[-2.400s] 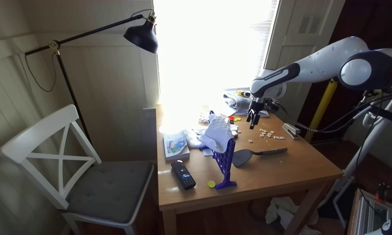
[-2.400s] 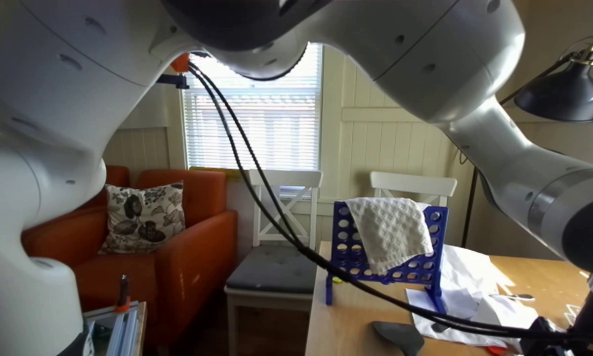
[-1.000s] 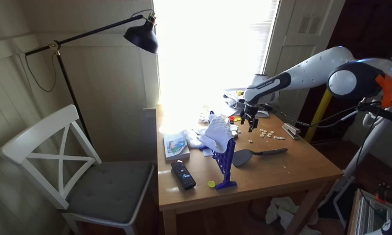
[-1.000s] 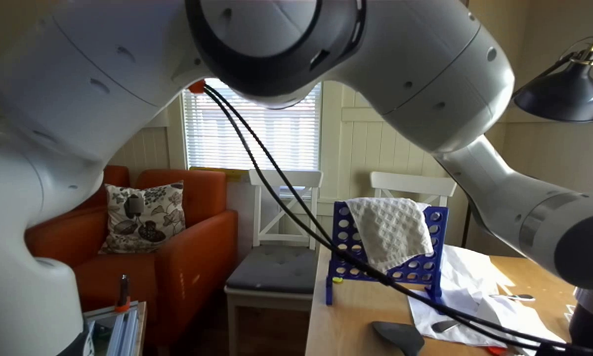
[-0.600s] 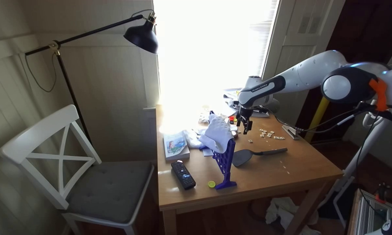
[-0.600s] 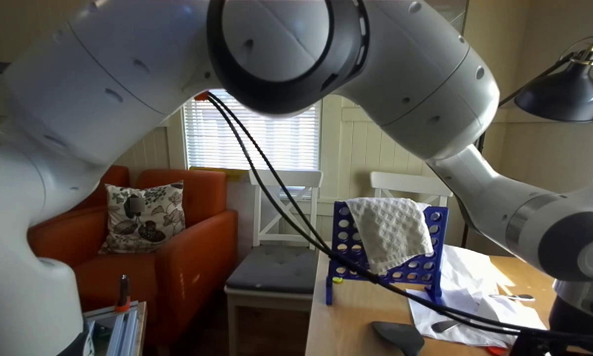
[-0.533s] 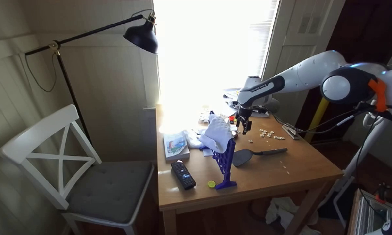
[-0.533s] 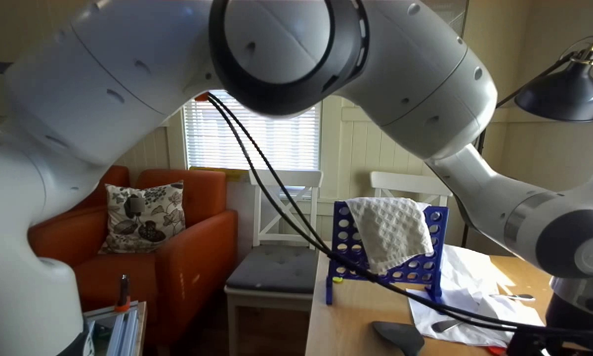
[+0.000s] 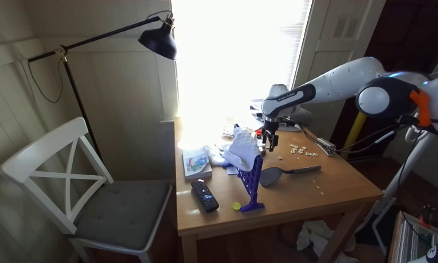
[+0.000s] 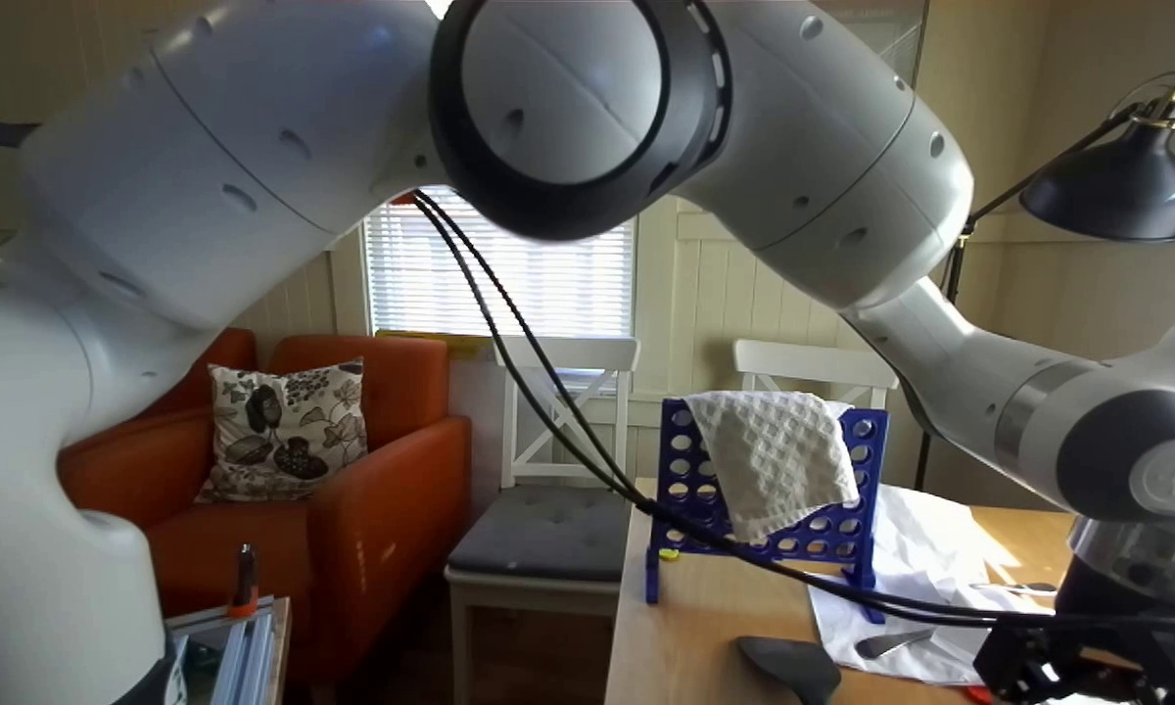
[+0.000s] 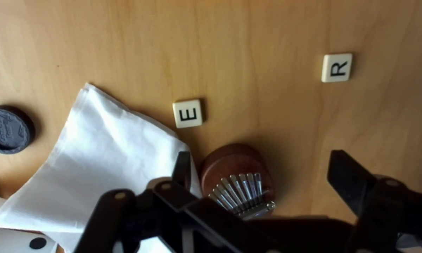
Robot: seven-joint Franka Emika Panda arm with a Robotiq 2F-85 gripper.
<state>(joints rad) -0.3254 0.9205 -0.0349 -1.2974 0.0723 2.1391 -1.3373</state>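
The round, reddish-brown wooden piece (image 11: 237, 181) with its fan of metal tines lies on the tabletop (image 11: 260, 66), and in the wrist view I see it between the jaws of the end effector (image 11: 260, 163), nearer the jaw at that view's left. The jaws stand spread wide and I am holding nothing; how high they hang over the wood I can't tell. Just beside the piece lie a white cloth (image 11: 105, 158), partly hidden by that jaw, and a tile marked E (image 11: 187, 113); a tile marked R (image 11: 337, 67) lies farther off, and a black disc (image 11: 7, 129) sits near the cloth's edge. In an exterior view I find a dark spatula (image 9: 271, 176) near a blue perforated rack (image 9: 254, 180), which stands upright with a white textured towel (image 9: 242, 149) draped over its top. Beside the rack's foot is a yellow disc (image 9: 236, 206), then a remote (image 9: 204, 196) and, past it, a book (image 9: 197, 163) with an illustrated cover. Off the tabletop stand a white chair (image 9: 122, 212) and a black floor lamp (image 9: 158, 41).
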